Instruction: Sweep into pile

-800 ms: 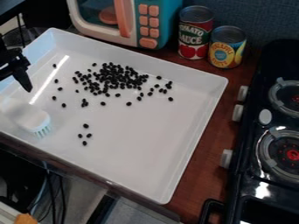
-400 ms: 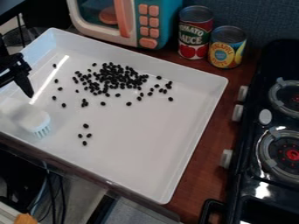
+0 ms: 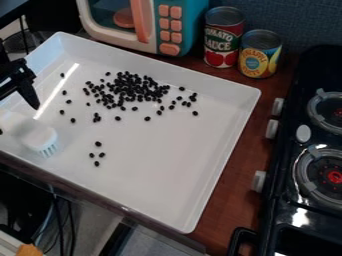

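The black tool (image 3: 21,82) is hanging at the left edge, over the upper-left part of the white tray (image 3: 150,170); it is standing spread. Below it, the white brush (image 3: 37,135) is lying in the tray's left corner area. Its long axis is running at a slant from the left edge toward the lower right, the head lying at the lower-right end and the pale bristles (image 3: 48,149) pointing down toward the tray's near wall. Whether the tool is touching the brush is unclear.

Many black beans (image 3: 130,90) are clustering near the tray's far wall, with others scattering around them and four lying apart, to the right of the brush head. The tray is resting aslant on the brown table (image 3: 230,170). Behind it are standing a toy microwave (image 3: 110,36), a red-labelled can (image 3: 220,42) and a yellow-labelled can (image 3: 259,55); a black stove (image 3: 287,195) is standing to the right.
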### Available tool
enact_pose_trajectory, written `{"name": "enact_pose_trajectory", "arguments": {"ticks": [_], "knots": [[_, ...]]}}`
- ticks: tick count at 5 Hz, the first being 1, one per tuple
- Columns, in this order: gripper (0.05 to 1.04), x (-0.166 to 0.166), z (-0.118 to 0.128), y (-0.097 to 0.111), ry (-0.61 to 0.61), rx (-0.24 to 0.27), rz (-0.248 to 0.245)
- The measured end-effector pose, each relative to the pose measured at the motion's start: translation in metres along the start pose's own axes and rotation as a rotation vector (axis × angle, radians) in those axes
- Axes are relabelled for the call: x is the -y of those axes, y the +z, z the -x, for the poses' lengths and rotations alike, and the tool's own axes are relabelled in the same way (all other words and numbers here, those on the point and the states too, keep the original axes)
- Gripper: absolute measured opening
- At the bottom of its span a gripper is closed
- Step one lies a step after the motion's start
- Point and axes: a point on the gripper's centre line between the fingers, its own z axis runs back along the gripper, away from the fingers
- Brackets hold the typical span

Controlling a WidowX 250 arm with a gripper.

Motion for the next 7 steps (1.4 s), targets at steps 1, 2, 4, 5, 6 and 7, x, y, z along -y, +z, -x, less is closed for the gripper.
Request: {"name": "enact_pose_trajectory", "arguments": {"ticks": [1,2,4,5,6,7], "knots": [[0.999,-0.001,0.0,-0.004,0.062,0.023,0.019],[0.999,-0.004,-0.002,-0.008,0.126,0.035,0.003],[0.999,-0.003,0.004,-0.024,0.083,0.053,-0.05],[0.999,-0.003,0.003,-0.027,0.094,0.064,-0.058],[0.948,-0.001,0.004,-0.029,0.115,0.068,-0.063],[0.737,-0.002,0.002,-0.033,0.142,0.077,-0.063]]}}
